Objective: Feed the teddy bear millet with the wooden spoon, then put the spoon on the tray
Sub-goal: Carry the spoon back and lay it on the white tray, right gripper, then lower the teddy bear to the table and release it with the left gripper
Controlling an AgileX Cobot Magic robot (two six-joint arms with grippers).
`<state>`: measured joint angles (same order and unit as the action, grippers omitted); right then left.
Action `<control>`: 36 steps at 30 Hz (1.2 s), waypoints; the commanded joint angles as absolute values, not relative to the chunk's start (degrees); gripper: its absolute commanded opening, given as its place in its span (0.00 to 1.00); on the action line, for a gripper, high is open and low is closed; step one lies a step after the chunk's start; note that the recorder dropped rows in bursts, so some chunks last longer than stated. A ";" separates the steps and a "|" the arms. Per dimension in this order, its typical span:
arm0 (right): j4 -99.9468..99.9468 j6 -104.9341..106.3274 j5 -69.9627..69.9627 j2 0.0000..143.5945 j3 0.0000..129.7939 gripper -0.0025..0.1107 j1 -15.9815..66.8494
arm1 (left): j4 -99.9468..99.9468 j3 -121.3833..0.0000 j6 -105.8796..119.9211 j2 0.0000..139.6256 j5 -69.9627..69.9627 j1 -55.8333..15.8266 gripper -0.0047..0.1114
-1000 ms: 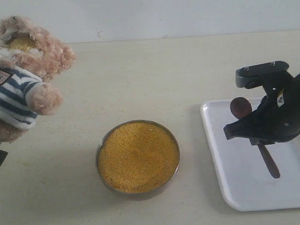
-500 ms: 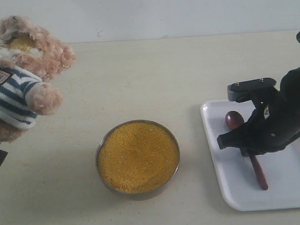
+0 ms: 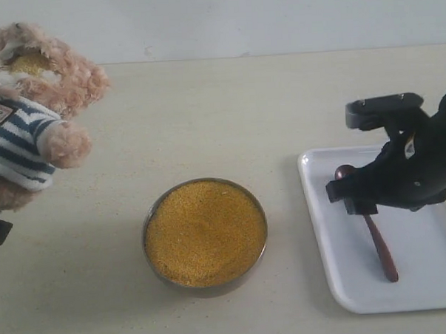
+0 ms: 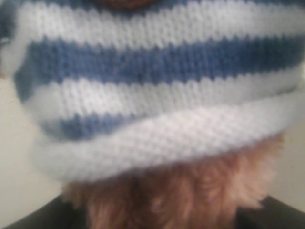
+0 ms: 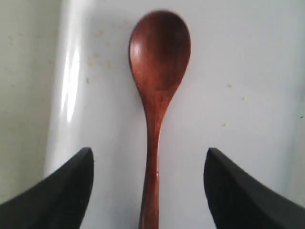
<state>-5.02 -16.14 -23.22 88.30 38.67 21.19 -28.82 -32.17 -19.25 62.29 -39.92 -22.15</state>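
Since the wooden spoon (image 3: 377, 241) lies flat on the tray (image 3: 347, 295) and the right hand (image 5: 148, 155) hangs over it, spread apart and gripping nothing, the put-down looks done. Yellow grain on the muzzle of the teddy bear (image 3: 29, 131) suggests the feeding is finished too, with the millet (image 3: 205, 231) between them. Whether the left hand (image 4: 152, 217) clamps the bear cannot be told

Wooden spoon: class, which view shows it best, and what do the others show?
Right wrist view: the wooden spoon lies unobstructed on the tray. Exterior view: the right gripper partly hides it. Left wrist view: only the teddy bear.
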 commanded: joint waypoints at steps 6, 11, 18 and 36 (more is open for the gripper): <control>-1.49 -13.34 -32.97 64.19 38.45 0.57 21.14 | -22.29 -35.00 -21.04 68.50 -38.98 -22.56 0.07; 0.00 -9.86 -38.53 51.70 38.45 0.57 21.14 | -21.98 -36.05 -23.00 77.23 -39.35 -22.56 0.07; 0.00 -9.98 -36.96 43.95 35.37 0.57 21.14 | -21.84 -38.62 -29.08 87.29 -39.32 -22.56 0.07; 8.64 -6.12 -31.09 44.09 29.59 0.57 21.14 | -15.52 -39.73 -31.12 92.91 -36.08 -22.56 0.40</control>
<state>8.34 -6.83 -31.74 44.23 29.71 21.19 -16.35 -38.84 -30.81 92.86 -37.35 -22.15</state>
